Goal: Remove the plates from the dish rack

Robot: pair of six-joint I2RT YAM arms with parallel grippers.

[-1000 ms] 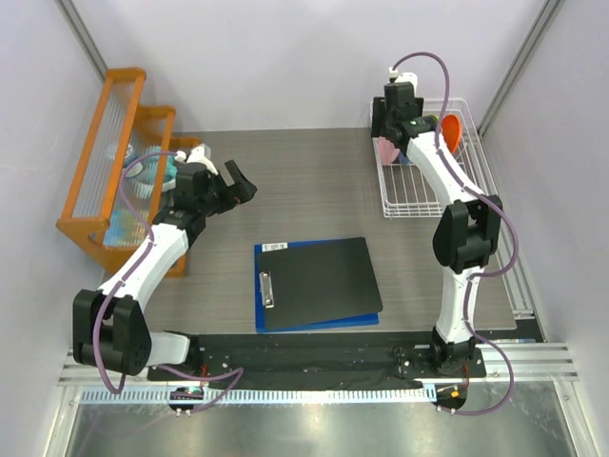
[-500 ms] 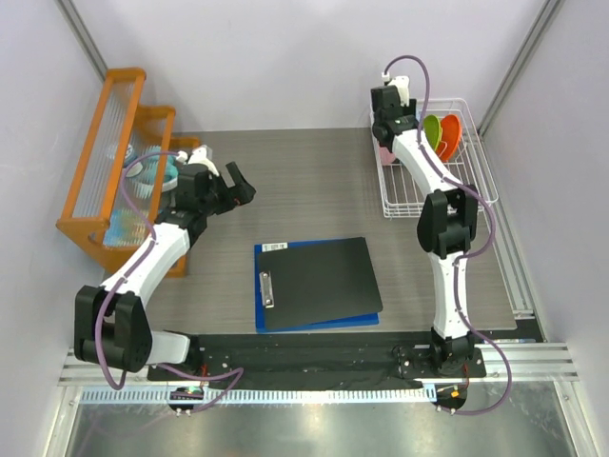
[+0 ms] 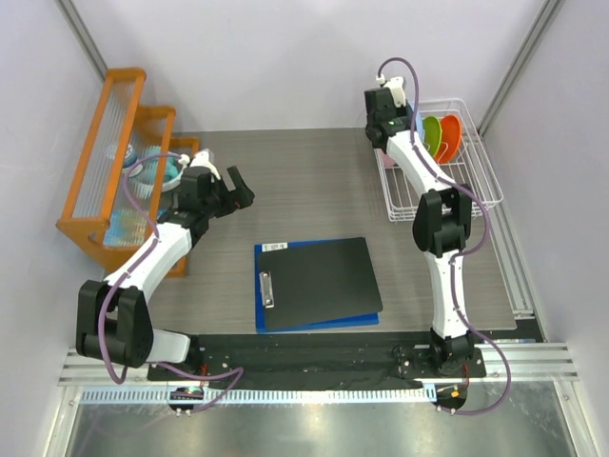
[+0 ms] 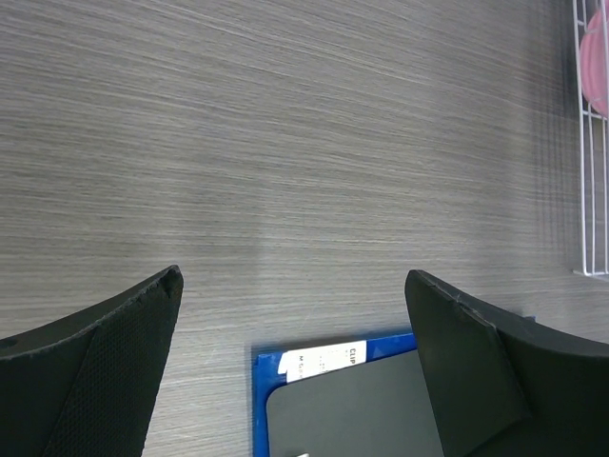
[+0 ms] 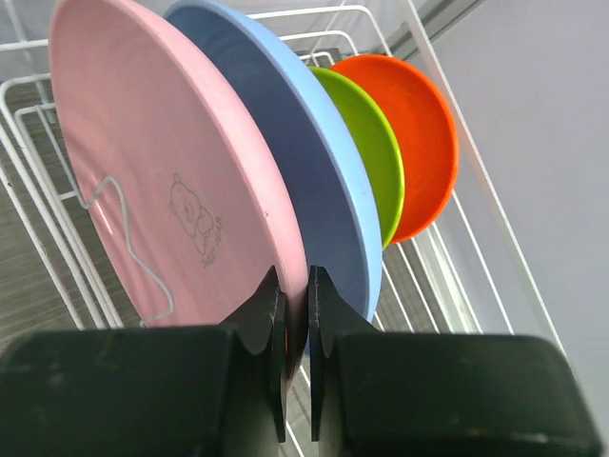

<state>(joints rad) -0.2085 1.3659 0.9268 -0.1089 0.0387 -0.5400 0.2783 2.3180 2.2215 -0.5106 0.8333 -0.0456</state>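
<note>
Left gripper barely shifted, jaws wide over the table, nothing between them. Right gripper has swung to the dish rack's left end — fingers pinched narrow on the pink plate rim, blue plate just beyond them; first lift looks ready, nothing unloaded yet

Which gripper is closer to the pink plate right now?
Right. The right gripper is shut on the pink plate's rim in the dish rack; the left gripper hangs open over the table, far across from it.
</note>
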